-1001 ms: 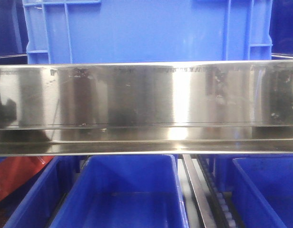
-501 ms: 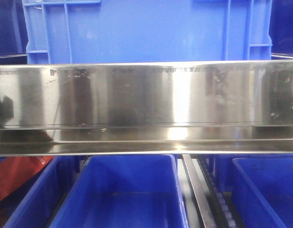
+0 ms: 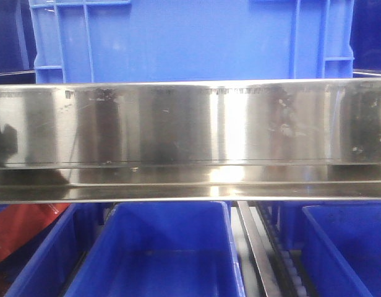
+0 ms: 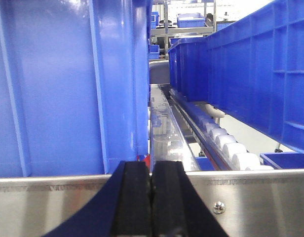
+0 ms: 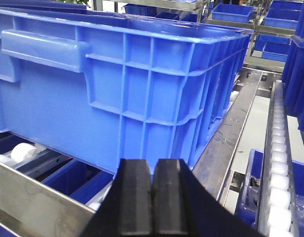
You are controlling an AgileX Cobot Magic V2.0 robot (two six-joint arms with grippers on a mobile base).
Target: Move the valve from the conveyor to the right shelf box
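Blue plastic fills most of what I can see: in the front view a large blue crate [image 3: 190, 40] stands behind a brushed steel shelf rail [image 3: 190, 124] that spans the whole width, with open blue bins [image 3: 169, 260] on the level below and a red-orange object [image 3: 20, 229] at lower left. My left gripper [image 4: 151, 200] has its black pads pressed together with nothing between them, poised just over a steel rail [image 4: 260, 202] with a screw head, a tall blue crate wall [image 4: 68, 84] close on its left and a row of white rollers [image 4: 226, 143] running away on the right beneath another blue box [image 4: 250, 69]. My right gripper [image 5: 153, 197] is likewise closed flat and empty, facing the ribbed side of a blue shelf box [image 5: 122, 79], white rollers [image 5: 278, 163] lining the track to its right. I cannot find the valve in any view
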